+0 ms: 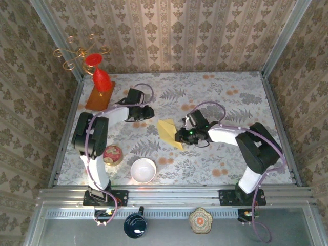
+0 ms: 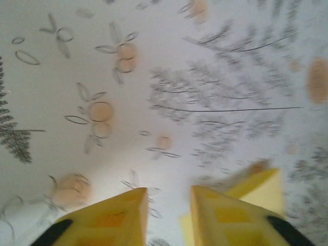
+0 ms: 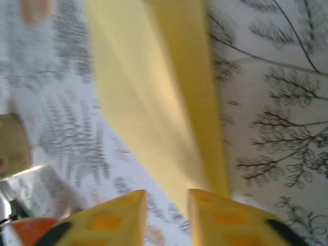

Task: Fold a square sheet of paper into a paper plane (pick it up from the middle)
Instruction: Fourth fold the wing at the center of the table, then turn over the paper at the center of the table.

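Top view: the small pale yellow folded paper plane is lying flat on the fern-and-flower-patterned table covering. It is directly ahead of the right gripper, whose fingertips are reaching the plane's nearest edge. The left gripper is hovering near the plane's opposite side, apart from it. Right wrist view: the right gripper is standing with its two yellow fingers parted and nothing between them. The paper plane is running away from the fingertips as a long tapering wedge, its narrow end arriving just beyond the gap. Whether paper and fingertips are touching cannot be told through the blur. A straight lengthwise crease is dividing the plane into a broad, paler panel and a narrower, darker band, and the edges are looking sharp and unmarked. Left wrist view: the left gripper is likewise standing with its jaws apart, with bare patterned covering showing between the fingers. One pale yellow corner of the paper plane is showing just past the finger on the picture's right side. In the top view, a round white bowl is sitting well behind both grippers, toward the arm bases. A flat orange-brown board carrying a red cone is lying beyond the left gripper's outer side, well apart from the plane.
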### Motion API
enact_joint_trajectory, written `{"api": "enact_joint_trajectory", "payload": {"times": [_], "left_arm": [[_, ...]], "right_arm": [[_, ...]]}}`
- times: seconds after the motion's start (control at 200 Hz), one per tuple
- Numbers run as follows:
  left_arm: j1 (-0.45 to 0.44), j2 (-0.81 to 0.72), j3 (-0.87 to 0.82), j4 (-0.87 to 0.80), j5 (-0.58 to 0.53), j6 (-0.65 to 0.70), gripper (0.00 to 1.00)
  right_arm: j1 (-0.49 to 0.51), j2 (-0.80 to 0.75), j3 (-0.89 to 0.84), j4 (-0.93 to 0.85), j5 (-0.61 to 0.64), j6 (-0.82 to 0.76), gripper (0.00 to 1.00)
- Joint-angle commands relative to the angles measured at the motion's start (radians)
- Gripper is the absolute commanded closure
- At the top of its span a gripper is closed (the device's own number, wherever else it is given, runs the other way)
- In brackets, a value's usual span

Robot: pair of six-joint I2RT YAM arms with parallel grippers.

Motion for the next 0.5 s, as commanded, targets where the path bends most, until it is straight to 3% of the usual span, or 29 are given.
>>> {"api": "enact_joint_trajectory", "payload": {"times": [0.0,0.14,0.495], "left_arm": [[-0.036,-0.119,-0.048,-0.012,-0.064,-0.059,0.63],[-0.088,-0.201,-0.144,0.049,-0.047,-0.133,0.53],[-0.123,-0.303,-0.379,0.244,0.026,-0.317,0.41]], "right_arm": [[-0.012,-0.102,0.032,0.049,0.027,0.005,0.61],[-0.047,-0.108,0.008,0.057,0.070,-0.054,0.55],[-0.095,0.076,0.079,0.090,-0.079,-0.187,0.58]]}}
